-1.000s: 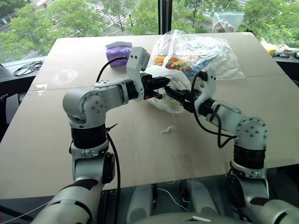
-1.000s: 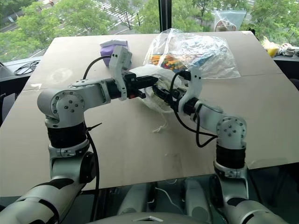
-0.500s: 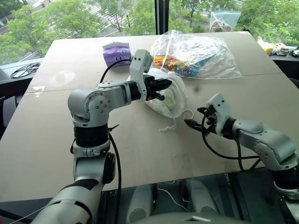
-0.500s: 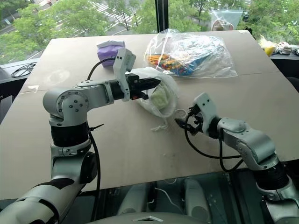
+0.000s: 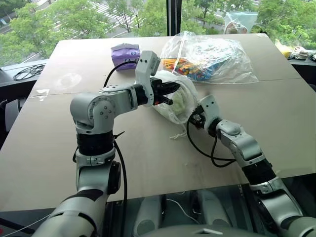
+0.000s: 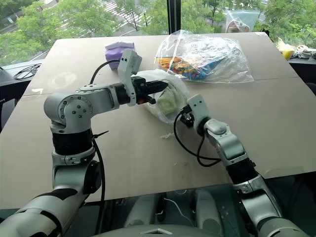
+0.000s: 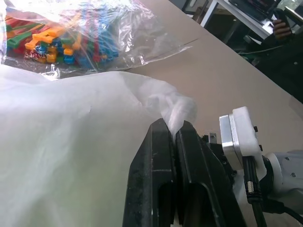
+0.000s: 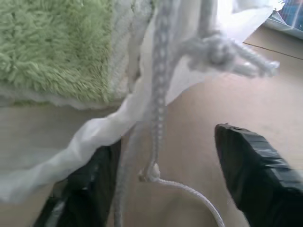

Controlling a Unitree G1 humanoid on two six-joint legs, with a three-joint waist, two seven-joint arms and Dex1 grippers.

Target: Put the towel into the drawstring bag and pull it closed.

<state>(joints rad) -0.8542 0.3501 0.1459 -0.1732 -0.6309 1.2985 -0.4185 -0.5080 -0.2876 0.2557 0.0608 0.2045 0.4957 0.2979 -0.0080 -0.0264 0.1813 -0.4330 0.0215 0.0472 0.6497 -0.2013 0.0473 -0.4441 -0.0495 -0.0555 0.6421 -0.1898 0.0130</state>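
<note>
Nearest, the right gripper stood part open at the bag's mouth, the cord hanging loose between its fingers, nothing yet gripped; closing there, it might have caught fabric instead, or missed; further on, the left gripper was clamped on the bag's rim, holding it up; the towel sat inside; a hard tug could have torn it free.

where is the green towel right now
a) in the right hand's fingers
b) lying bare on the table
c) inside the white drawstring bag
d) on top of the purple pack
c: the towel shows through the open mouth of the drawstring bag, which the left hand pinches by its fabric.
</note>
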